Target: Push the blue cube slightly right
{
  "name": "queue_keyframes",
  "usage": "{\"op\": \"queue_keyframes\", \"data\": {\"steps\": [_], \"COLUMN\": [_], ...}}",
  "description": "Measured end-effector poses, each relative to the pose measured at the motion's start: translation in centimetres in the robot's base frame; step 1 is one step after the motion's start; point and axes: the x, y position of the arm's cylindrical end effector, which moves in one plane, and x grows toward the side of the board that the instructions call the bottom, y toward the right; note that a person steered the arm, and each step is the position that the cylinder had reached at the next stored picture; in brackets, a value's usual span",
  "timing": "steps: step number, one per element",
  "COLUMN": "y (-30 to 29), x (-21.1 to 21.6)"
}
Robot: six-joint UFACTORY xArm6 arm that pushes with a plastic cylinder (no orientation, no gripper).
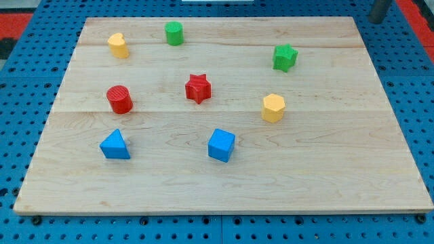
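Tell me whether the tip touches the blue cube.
Apart. The camera view shows my tip at the view's top right corner, off the board, far from the blue cube.

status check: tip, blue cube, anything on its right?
My tip at the view's top right corner, off the board, far from all blocks. Blue cube sits untouched, lower centre. Board to its right is open; yellow block up-right, off the path.

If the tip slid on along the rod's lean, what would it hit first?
Likely nothing: my tip sits beyond the board's top-right corner; that line passes right of the green star. Depth unclear.
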Motion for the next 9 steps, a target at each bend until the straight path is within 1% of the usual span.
{"op": "queue_keyframes", "data": {"steps": [3,4,5,7,8,9], "y": [-0.3,-1.1,-1.8,-3.0,-2.7,-4.4], "x": [0.5,5.5,8.1,8.4,13.6,18.9]}}
